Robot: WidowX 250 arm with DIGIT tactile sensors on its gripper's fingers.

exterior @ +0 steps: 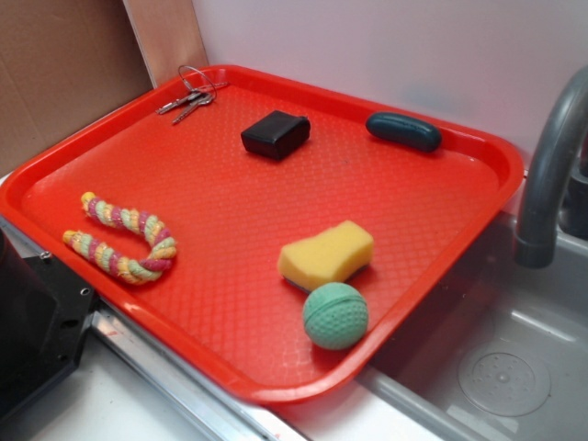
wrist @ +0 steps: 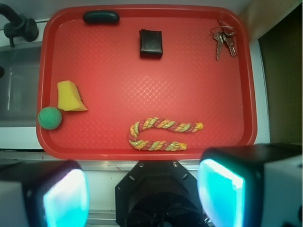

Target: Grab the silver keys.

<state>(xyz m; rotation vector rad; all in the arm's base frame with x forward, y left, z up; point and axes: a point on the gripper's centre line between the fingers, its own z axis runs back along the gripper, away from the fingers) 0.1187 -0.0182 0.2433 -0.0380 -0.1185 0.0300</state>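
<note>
wall (exterior: 386,46): pale, plain | cardboard panel (exterior: 55,73): left | sink (exterior: 496,367): grey steel | faucet (exterior: 551,156): grey

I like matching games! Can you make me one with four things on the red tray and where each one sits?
Things:
1. silver keys
2. green ball
3. braided rope toy
4. black block

Places (exterior view):
A. right against the yellow sponge, by the tray's near rim
B. far left corner of the tray
C. near left part of the tray, bent into a U
D. far part of the tray, between the keys and the dark green oval

Pairs: 1-B, 2-A, 3-C, 4-D
</note>
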